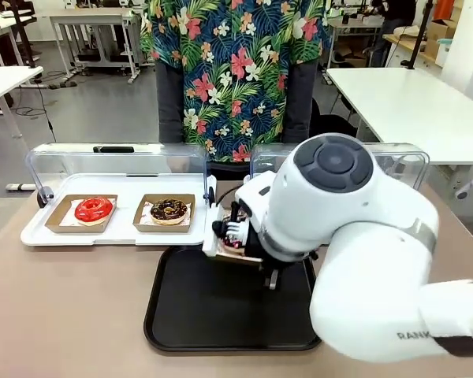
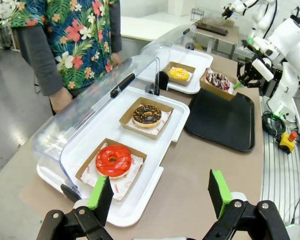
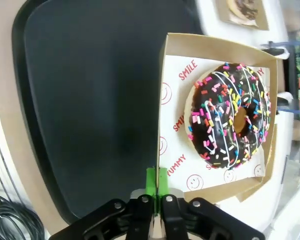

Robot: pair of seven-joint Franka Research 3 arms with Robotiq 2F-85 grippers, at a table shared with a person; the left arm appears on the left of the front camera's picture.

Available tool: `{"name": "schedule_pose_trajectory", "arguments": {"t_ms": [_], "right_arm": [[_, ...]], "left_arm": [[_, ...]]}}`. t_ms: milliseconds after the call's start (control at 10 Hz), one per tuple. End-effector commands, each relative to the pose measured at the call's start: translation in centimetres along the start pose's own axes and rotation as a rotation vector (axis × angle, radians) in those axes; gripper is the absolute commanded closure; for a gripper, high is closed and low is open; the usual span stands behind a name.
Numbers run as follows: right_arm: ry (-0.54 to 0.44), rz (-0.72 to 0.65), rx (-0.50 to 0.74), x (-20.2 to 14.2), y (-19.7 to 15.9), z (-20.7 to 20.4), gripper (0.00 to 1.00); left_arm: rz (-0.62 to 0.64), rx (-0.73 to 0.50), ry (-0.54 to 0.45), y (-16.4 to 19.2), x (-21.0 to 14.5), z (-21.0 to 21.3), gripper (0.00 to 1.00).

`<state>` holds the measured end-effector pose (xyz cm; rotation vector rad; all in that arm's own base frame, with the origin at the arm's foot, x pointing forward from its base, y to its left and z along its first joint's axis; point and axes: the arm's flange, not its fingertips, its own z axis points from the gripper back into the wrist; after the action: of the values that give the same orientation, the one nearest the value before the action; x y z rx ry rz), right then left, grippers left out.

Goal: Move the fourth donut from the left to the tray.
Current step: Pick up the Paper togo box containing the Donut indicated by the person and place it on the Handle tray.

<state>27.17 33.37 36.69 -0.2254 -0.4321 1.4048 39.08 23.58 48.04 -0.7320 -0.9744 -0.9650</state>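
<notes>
The fourth donut [image 3: 230,120], chocolate-glazed with coloured sprinkles, lies in a small brown cardboard tray [image 3: 215,46] lined with white paper. My right gripper [image 3: 156,176] is shut on the near rim of that cardboard tray and holds it just over the far edge of the black tray [image 3: 90,100]. From the left wrist view, the same donut [image 2: 218,80] hangs at the far end of the black tray [image 2: 225,120], beside the right gripper [image 2: 241,76]. In the front view, the right arm hides most of the donut above the black tray [image 1: 221,307]. My left gripper [image 2: 160,192] stands open, holding nothing.
A white display tray [image 1: 118,232] with a raised clear lid holds a red donut [image 1: 93,209] and a chocolate donut [image 1: 169,210]. A second display tray holds a yellow donut [image 2: 179,73]. A person in a flowered shirt [image 1: 236,71] stands at the far side.
</notes>
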Motion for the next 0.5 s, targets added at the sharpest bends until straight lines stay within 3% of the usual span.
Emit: {"name": "schedule_pose_trajectory", "arguments": {"t_ms": [0,400], "right_arm": [[-0.014,0.008,0.029,-4.0,3.6,-1.2,0.98],[-0.01,0.047,0.096,-4.7,5.2,-2.3,0.98]], "left_arm": [[0.003,-0.009,-0.007,-0.1,0.2,0.1,0.0],[0.003,-0.009,-0.007,-0.1,0.2,0.1,0.0]]}}
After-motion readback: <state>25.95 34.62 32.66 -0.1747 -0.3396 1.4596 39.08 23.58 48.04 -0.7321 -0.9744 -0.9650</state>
